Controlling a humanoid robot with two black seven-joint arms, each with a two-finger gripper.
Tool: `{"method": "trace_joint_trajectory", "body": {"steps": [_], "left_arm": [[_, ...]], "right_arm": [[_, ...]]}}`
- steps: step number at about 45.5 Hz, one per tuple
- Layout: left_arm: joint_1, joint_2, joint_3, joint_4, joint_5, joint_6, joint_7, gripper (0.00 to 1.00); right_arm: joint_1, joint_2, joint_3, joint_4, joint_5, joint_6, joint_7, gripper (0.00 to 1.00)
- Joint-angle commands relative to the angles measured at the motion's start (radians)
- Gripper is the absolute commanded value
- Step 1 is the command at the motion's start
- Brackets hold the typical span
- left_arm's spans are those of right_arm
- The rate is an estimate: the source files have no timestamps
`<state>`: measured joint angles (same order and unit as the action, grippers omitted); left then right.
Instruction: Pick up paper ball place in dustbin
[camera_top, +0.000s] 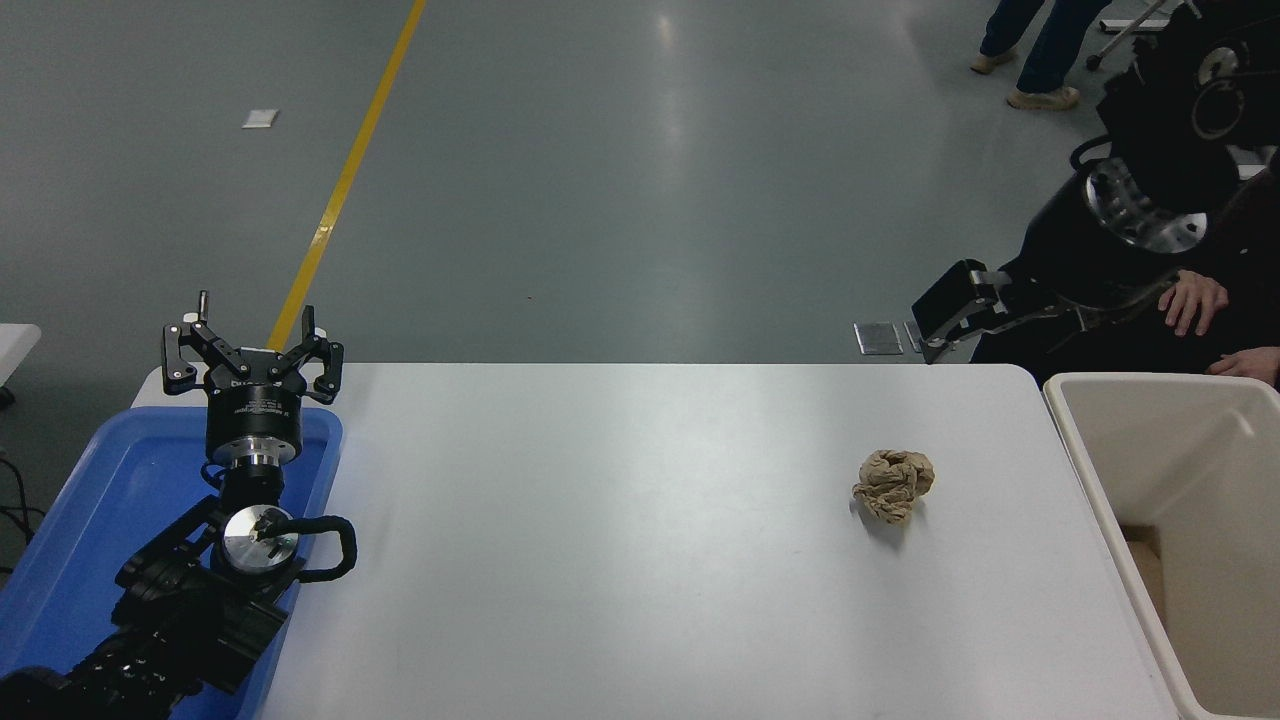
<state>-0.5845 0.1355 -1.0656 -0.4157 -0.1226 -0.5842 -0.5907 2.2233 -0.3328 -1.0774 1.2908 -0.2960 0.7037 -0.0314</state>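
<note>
**One ball on the table, right gripper raised high above the table**

One white table (620, 560) fills the lower part of the view. At its right end stands one cream bin (1075, 440), its near wall running along the table's right edge; part of its inside shows. At the left end lies one blue tray (110, 470), partly covered by the left arm.

Two black arms are in view. The left arm is parked at the lower left over the tray, and the left gripper (252, 345) points away from the camera with its fingers spread and nothing between them. The right arm comes in from the upper right; the right gripper (950, 320) hangs high above the table, and its fingers are spread.

A person in dark clothes sits past the bin, with both hands (1192, 300) showing beside the right arm.

One paper ball (893, 484) rests on the table's right half, near the bin, well apart from both grippers.
</note>
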Motion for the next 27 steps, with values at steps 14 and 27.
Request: {"method": "trace_joint_trajectory", "body": {"steps": [14,27], "left_arm": [[0.0,-0.001,-0.001,0.0,0.0,0.0,0.0,0.99],[-0.002,-0.001,0.001,0.0,0.0,0.0,0.0,0.99]], "right_arm": [[-0.435,0.133,0.036,-0.31,0.0,-0.205,0.001,1.0],[-0.695,0.193,0.034,-0.481,-0.092,-0.317,0.001,1.0]]}}
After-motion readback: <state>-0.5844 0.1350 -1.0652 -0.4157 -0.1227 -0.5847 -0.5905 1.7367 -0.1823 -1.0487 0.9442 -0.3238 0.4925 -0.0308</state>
